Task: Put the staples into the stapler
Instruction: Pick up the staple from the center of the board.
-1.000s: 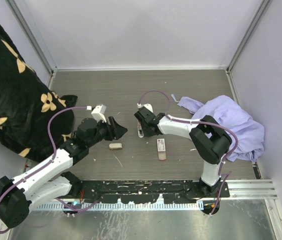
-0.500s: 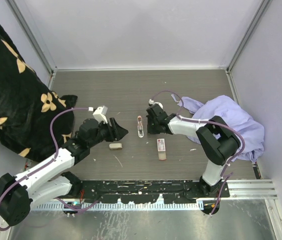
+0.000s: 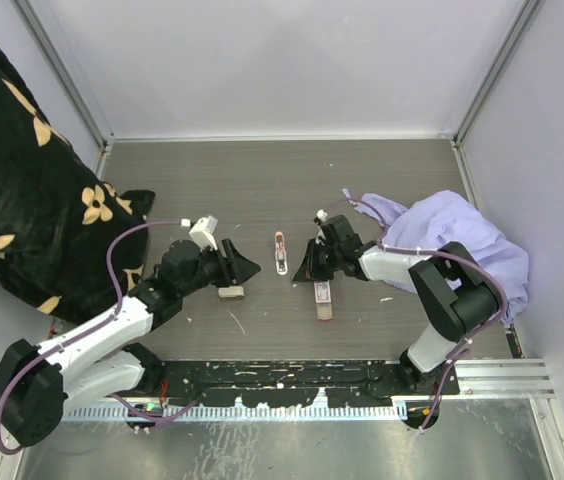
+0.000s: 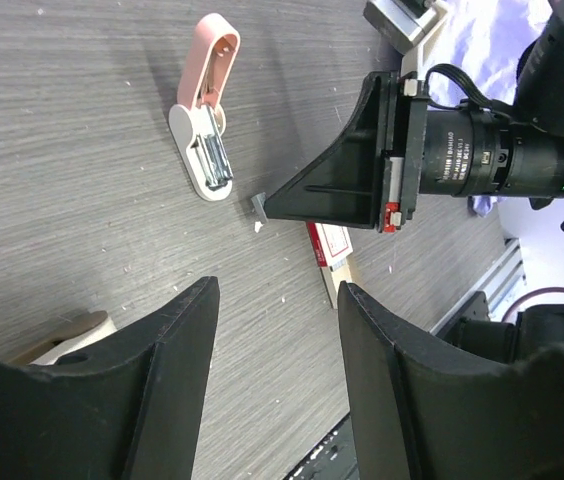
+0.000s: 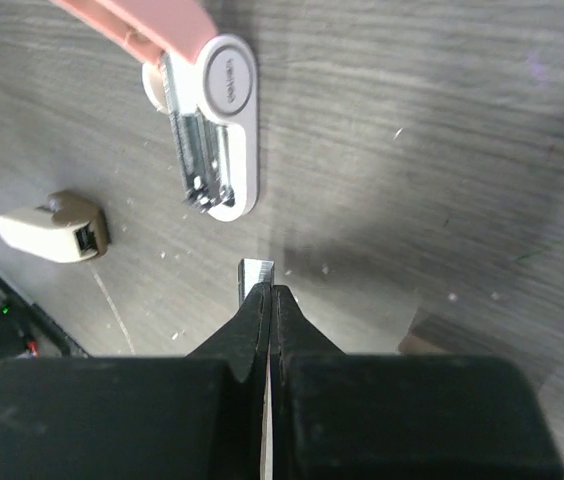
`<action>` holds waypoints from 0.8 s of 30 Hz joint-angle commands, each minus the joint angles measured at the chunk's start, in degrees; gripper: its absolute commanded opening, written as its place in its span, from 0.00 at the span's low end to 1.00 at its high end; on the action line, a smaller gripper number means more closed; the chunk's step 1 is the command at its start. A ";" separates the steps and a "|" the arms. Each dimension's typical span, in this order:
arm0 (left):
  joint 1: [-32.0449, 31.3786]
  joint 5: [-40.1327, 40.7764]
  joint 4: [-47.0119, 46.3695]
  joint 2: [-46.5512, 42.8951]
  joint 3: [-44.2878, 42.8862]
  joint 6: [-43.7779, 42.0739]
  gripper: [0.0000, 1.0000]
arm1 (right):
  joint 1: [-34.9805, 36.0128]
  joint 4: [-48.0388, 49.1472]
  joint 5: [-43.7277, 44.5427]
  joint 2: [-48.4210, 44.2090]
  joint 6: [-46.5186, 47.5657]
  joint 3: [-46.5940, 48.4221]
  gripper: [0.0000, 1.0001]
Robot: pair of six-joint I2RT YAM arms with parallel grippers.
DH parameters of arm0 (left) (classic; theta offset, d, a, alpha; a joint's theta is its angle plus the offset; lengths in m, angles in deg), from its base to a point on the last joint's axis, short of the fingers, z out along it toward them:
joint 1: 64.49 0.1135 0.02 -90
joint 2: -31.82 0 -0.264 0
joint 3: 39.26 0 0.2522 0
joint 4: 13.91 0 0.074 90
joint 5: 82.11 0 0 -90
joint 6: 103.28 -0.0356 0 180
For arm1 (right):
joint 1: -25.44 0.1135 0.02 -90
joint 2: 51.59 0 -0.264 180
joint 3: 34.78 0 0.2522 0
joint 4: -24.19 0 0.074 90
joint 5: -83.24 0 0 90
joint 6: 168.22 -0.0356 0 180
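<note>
Left arm stretches low from the desk's near edge, left pincer (image 3: 245,266) spread wide; right arm folds inward, right pincer (image 3: 306,272) pressed closed, tips down.

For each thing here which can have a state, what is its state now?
stapler: open, pink top swung back, magazine exposed.
staples box: tray slid partly out.
right claw: shut on the staple strip.
staple strip: pinched, not yet in the stapler.
left claw: open, empty.
purple cloth: crumpled.
</note>
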 commanded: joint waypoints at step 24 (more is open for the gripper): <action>1.14 -14.49 -23.16 -3.88 0.05 11.66 0.78 | -0.39 41.81 -23.82 -23.48 -15.36 -9.97 0.01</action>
